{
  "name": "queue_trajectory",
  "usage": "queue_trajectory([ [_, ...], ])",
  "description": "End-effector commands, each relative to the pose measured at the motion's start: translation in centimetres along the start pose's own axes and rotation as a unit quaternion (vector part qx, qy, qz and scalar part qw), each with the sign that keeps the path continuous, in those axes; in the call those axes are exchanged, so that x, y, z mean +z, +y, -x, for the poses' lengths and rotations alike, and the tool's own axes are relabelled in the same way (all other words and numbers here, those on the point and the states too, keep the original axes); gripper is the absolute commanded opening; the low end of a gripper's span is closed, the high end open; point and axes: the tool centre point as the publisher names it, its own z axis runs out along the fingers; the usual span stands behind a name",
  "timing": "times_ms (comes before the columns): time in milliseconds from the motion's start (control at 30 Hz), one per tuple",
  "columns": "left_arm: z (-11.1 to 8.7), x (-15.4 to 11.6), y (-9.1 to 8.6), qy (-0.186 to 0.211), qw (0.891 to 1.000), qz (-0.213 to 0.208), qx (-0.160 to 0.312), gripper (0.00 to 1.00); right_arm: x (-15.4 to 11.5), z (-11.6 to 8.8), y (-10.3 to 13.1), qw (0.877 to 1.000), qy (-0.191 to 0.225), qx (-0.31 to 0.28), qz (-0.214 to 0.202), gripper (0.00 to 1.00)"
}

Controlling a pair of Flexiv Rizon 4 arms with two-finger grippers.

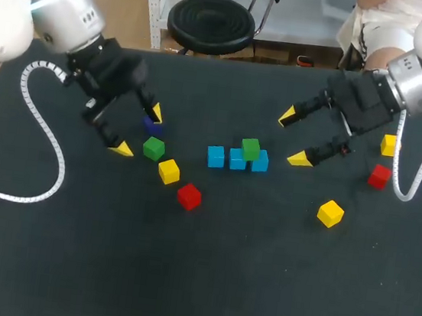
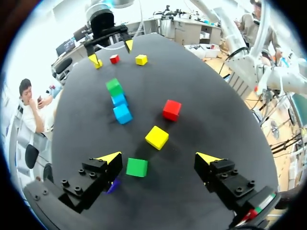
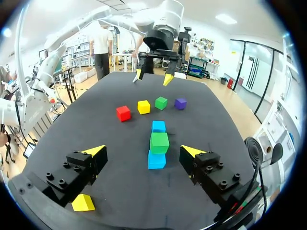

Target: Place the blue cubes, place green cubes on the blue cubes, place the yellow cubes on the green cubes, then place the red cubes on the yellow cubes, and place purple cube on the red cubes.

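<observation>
Three blue cubes [image 1: 216,156] lie in a row at mid-table, and one green cube [image 1: 250,149] sits on the row's right half. My left gripper [image 1: 139,130] hangs open low over the purple cube [image 1: 152,125]. Beside it are a second green cube [image 1: 153,148], a yellow cube [image 1: 168,171] and a red cube [image 1: 188,196]. In the left wrist view that green cube [image 2: 137,167] lies between the open fingers, and the purple cube [image 2: 112,186] is half hidden under one finger. My right gripper [image 1: 293,137] is open just right of the blue row [image 3: 157,160], holding nothing.
A yellow cube [image 1: 330,213] lies at front right. A red cube [image 1: 379,176] and another yellow cube [image 1: 388,144] sit under my right arm. A white cable [image 1: 42,126] from the left arm loops over the table's left side.
</observation>
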Motion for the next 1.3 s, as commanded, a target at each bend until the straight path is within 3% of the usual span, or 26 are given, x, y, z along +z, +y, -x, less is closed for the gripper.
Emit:
queue_trajectory([
  [33,-0.6,0.6,-0.1,0.001,1.0,-0.018,-0.009,1.0,0.0,0.0,0.0,1.0,-0.001,-0.001,0.0,1.0],
  [200,-0.7,1.8,-0.9,0.014,1.0,-0.017,-0.01,1.0,0.0,0.0,0.0,1.0,-0.001,-0.001,0.0,1.0],
  [367,-0.9,2.5,-1.3,0.048,0.999,0.016,-0.013,1.0,0.0,0.0,0.0,1.0,-0.001,-0.001,0.0,1.0],
  [567,-0.9,2.6,-1.5,0.057,0.997,0.043,-0.017,1.0,0.0,0.0,0.0,1.0,-0.001,-0.001,0.0,1.0],
  [1300,-0.1,3.5,1.0,0.1,0.995,0.014,0.001,1.0,0.0,0.0,0.0,1.0,-0.001,-0.001,0.0,1.0],
])
